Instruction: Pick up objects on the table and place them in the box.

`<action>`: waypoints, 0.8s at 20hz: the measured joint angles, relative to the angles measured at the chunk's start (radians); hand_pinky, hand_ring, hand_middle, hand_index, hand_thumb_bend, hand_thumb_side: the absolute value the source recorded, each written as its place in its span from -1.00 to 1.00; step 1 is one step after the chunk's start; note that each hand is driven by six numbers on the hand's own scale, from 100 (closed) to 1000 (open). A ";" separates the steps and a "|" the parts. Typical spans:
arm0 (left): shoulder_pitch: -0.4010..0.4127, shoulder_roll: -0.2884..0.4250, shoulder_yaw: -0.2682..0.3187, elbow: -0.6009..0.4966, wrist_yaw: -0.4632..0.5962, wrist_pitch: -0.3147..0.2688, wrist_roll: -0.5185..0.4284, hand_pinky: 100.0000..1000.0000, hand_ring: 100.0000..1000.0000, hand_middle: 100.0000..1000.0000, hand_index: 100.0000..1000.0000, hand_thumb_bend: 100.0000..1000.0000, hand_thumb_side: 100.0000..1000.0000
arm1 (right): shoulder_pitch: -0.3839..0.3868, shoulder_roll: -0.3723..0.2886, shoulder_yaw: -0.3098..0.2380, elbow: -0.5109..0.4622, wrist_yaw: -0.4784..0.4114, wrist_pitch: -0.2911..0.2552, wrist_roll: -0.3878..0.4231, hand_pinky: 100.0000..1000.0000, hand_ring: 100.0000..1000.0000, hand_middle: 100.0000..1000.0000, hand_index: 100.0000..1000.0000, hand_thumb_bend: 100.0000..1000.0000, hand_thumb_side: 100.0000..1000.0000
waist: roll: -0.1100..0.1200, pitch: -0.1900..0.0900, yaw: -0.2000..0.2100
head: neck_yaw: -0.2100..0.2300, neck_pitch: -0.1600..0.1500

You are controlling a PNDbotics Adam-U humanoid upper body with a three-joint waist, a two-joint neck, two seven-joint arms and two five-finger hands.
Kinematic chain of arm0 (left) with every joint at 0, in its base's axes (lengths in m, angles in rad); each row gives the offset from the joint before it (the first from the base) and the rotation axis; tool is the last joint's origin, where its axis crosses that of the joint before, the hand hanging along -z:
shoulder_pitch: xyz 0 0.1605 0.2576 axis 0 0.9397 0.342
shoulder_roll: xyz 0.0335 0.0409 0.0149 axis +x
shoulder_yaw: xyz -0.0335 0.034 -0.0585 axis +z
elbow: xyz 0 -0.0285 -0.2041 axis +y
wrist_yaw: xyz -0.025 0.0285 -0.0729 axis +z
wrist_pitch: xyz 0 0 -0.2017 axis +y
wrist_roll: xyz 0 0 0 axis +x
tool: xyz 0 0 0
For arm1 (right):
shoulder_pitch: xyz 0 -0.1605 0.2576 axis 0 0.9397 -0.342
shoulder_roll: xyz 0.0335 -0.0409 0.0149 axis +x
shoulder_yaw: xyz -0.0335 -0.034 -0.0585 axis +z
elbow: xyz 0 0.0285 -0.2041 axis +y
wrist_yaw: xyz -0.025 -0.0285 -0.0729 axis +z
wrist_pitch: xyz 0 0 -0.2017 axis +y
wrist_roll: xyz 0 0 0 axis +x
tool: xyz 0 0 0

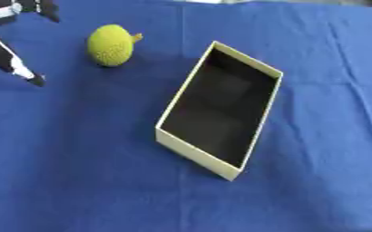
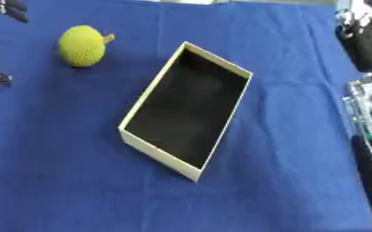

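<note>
A yellow-green bumpy fruit (image 1: 110,45) with a short stem lies on the blue cloth at the upper left. To its right a cream box (image 1: 259,117) with a dark inside stands askew, and nothing shows in it. My left hand (image 1: 7,56) is at the upper left corner, left of the fruit and apart from it. Its fingers are straight and spread, holding nothing. Black and silver parts of my right arm (image 2: 365,41) show at the right edge in the right eye view; the hand's fingers cannot be made out.
The blue cloth (image 1: 86,172) covers the whole table. Wide stretches of cloth lie in front of the box and to its right.
</note>
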 measured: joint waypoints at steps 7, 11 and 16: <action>-0.017 -0.020 0.016 -0.013 0.043 0.029 0.039 0.95 0.63 0.76 0.60 0.52 -0.93 | -0.014 0.003 0.000 0.000 -0.001 -0.001 0.000 0.52 0.41 0.21 0.57 -1.00 -0.09 | 0.010 0.016 -0.038 | 0.024 -0.006; -0.022 -0.028 0.029 -0.022 0.077 0.059 0.051 0.96 0.61 0.77 0.58 0.47 -0.92 | -0.019 0.008 0.000 0.000 -0.004 -0.002 0.002 0.52 0.41 0.21 0.57 -1.00 -0.08 | 0.011 0.025 -0.049 | 0.039 -0.010; -0.030 -0.036 0.048 -0.024 0.087 0.100 0.069 0.98 0.61 0.77 0.58 0.44 -0.92 | -0.028 0.011 0.000 0.000 -0.008 -0.004 0.004 0.52 0.41 0.21 0.57 -1.00 -0.08 | 0.011 0.033 -0.063 | 0.055 -0.019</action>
